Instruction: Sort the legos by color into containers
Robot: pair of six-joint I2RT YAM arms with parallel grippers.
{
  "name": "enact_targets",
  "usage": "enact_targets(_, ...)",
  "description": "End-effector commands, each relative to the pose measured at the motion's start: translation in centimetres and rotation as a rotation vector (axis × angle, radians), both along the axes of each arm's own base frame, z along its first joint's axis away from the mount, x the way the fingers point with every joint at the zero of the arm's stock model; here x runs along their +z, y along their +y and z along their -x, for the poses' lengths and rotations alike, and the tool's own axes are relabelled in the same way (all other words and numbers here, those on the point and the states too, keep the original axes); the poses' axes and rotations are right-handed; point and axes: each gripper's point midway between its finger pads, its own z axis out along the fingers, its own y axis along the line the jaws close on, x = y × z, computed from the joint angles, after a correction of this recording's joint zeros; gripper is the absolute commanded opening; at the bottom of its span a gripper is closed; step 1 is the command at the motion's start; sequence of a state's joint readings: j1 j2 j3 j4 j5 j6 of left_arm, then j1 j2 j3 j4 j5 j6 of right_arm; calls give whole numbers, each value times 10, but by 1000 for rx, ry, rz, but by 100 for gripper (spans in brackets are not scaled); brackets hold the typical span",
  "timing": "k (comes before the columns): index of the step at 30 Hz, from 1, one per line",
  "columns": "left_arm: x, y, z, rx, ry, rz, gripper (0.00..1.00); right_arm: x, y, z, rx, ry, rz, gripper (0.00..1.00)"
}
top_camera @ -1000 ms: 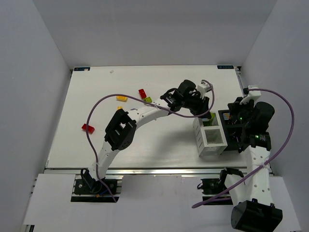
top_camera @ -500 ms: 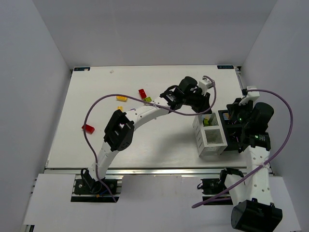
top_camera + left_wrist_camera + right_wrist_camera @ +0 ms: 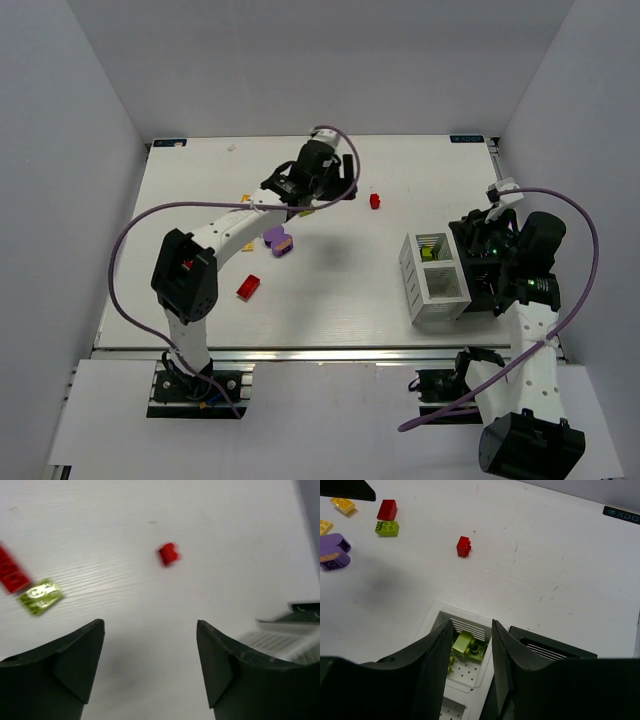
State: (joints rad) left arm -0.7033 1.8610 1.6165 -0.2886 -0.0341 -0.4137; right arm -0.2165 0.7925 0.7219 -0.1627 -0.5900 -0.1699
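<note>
A: Now, where's the left gripper?
B: Wide open, empty, above the surface. I'd centre on the lime lego beside a red lego before descending. Right gripper is part-open, empty, over the containers.

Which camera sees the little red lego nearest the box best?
The right wrist view: the little red lego looks sharp, studs showing. The left wrist view shows it blurry, and the top external view shows only a tiny red speck.
</note>
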Motion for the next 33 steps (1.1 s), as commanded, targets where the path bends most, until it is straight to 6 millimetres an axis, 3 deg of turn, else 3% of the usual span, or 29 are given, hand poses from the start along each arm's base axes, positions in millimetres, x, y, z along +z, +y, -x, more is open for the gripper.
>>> enact_targets(1, -67, 67, -8, 328, 168, -189, 88, 1, 6, 2, 52, -18, 7, 44)
enact_targets(2, -66, 76, -17, 387, 177, -198, 94, 1, 6, 2, 53, -19, 8, 45)
enact_targets(3, -89, 86, -23, 474, 232, -221, 98, 1, 6, 2, 53, -19, 8, 46)
enact_targets(6, -99, 104, -33, 613, 295, -299, 98, 0, 5, 2, 48, -16, 5, 49)
enact_targets(7, -124, 115, -31, 634, 351, -386, 98, 1, 6, 2, 51, -19, 6, 50)
enact_targets(8, -116, 109, -40, 640, 339, -368, 98, 1, 6, 2, 49, -19, 4, 50)
enact_targets(10, -131, 111, -43, 652, 353, -407, 98, 1, 7, 2, 52, -18, 3, 50)
enact_targets(15, -137, 120, -54, 713, 343, -399, 98, 2, 6, 2, 49, -20, 3, 50)
enact_targets(20, -157, 130, -64, 729, 373, -411, 98, 2, 6, 2, 50, -19, 2, 50)
enact_targets(23, -169, 128, -69, 702, 388, -407, 97, 2, 6, 2, 49, -20, 3, 50)
enact_targets(33, -175, 115, -86, 657, 384, -366, 86, 1, 7, 3, 51, -17, 0, 50)
